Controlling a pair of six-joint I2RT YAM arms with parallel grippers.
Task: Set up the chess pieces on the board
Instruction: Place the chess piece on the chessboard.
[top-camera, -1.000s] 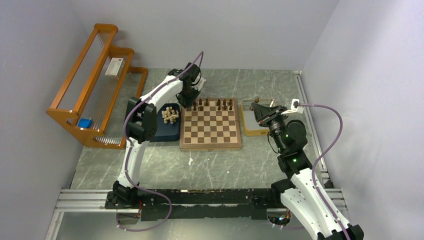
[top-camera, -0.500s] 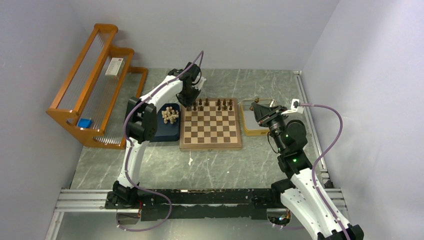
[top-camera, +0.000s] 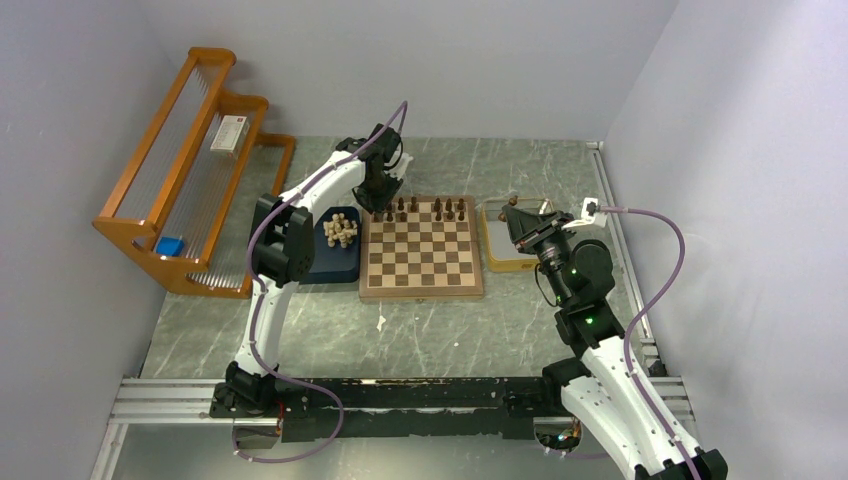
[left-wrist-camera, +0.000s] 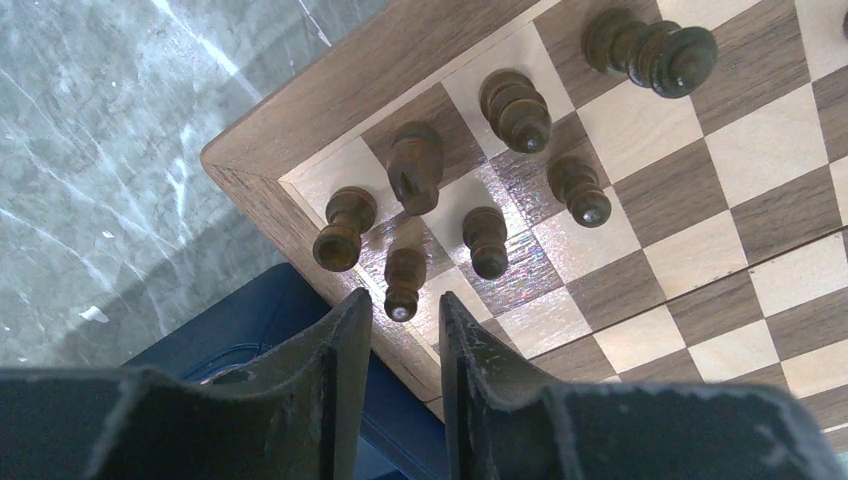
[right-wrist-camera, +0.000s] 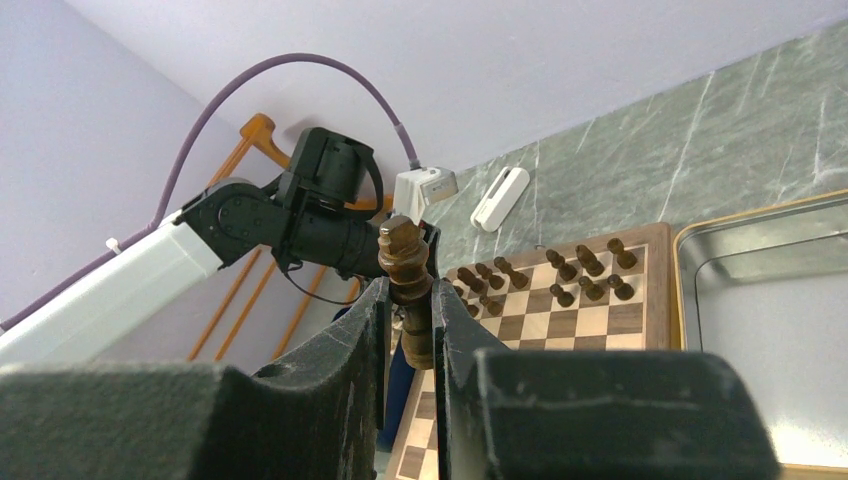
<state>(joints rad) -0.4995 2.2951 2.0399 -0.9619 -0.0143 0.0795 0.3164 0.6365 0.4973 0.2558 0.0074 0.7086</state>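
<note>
Seen from above: a grey-green marbled table (top-camera: 450, 320), with two white-and-black arms bolted at its near edge. At far left, an orange wooden rack (top-camera: 170, 200). In the middle, lying flat, the board (top-camera: 422, 265), with a dark blue tray (top-camera: 340, 268) just beside its left edge and a yellow tray (top-camera: 497, 262) just beside its right.

Low over the board's far left corner, the left gripper (top-camera: 378, 208), fingers (left-wrist-camera: 340, 340) a narrow gap apart and gripping nothing. Raised above the yellow tray, the right gripper (right-wrist-camera: 408, 300), fingers clamped on a tall dark piece (right-wrist-camera: 405, 260) held upright.

On the far rows of the board, dark chess pieces (top-camera: 425, 208), standing. In the dark blue tray, pale chess pieces (top-camera: 341, 232) in a heap. At the mouth of the left fingers, one dark pawn (left-wrist-camera: 403, 285), upright on its square and clear of both.
</note>
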